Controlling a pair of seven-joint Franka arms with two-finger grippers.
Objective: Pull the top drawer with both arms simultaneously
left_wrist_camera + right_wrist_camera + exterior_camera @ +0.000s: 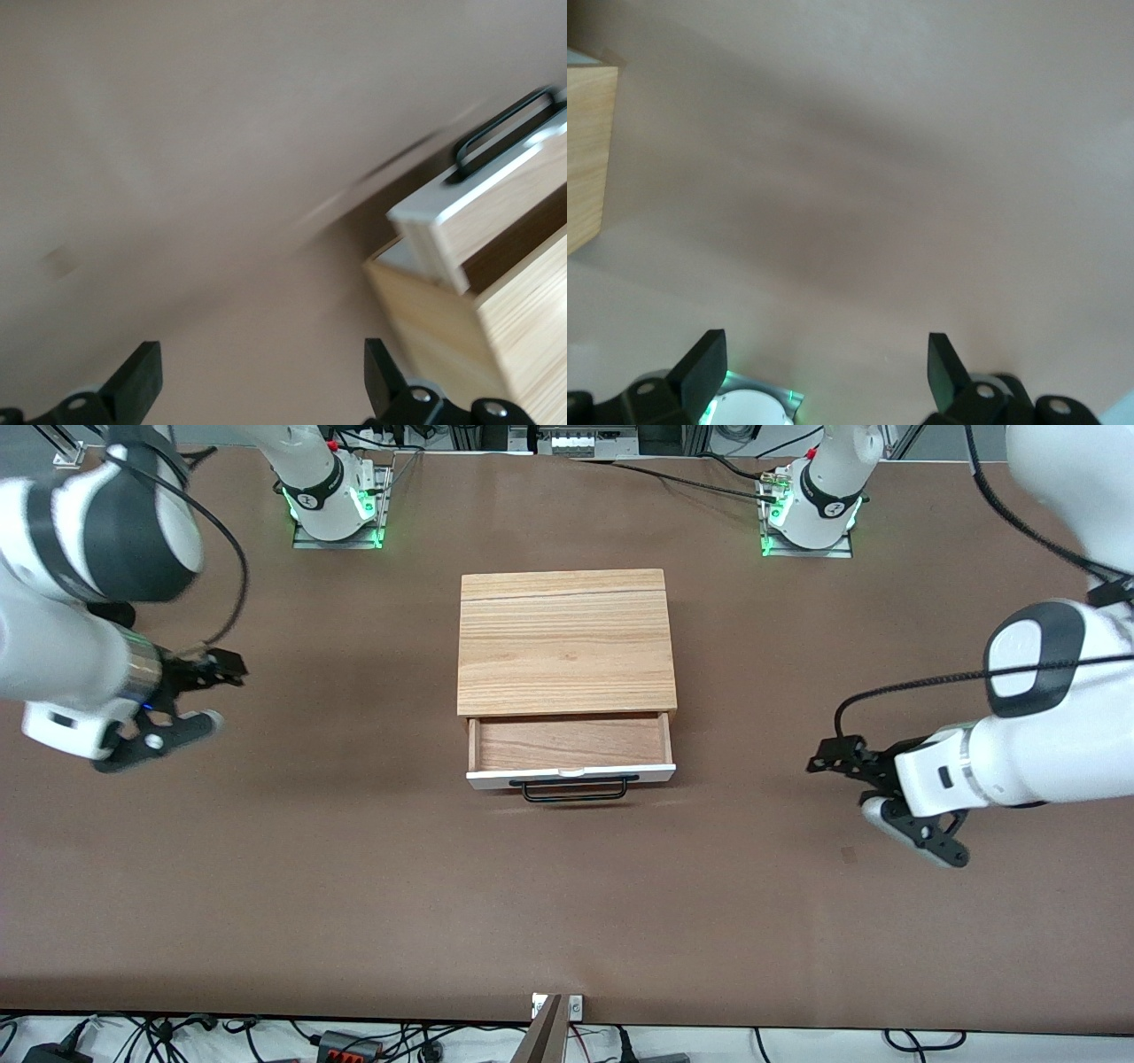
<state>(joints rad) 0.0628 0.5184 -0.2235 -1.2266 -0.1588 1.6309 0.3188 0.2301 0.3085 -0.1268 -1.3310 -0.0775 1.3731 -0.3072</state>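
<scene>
Front view: top drawer (571,746), part-open between wide-apart left gripper (873,806) and right gripper (190,700), both spread and empty; rigid, likely light, smooth-sliding; grasp thin black bar handle (576,790).

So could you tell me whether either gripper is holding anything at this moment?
Nothing: left gripper and right gripper are open, apart from the top drawer.

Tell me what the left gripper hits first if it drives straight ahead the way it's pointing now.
Probably the cabinet side, the pulled-out top drawer or the tabletop, but which comes first is unclear: the open left gripper points over bare table, and its height can't be told.
</scene>
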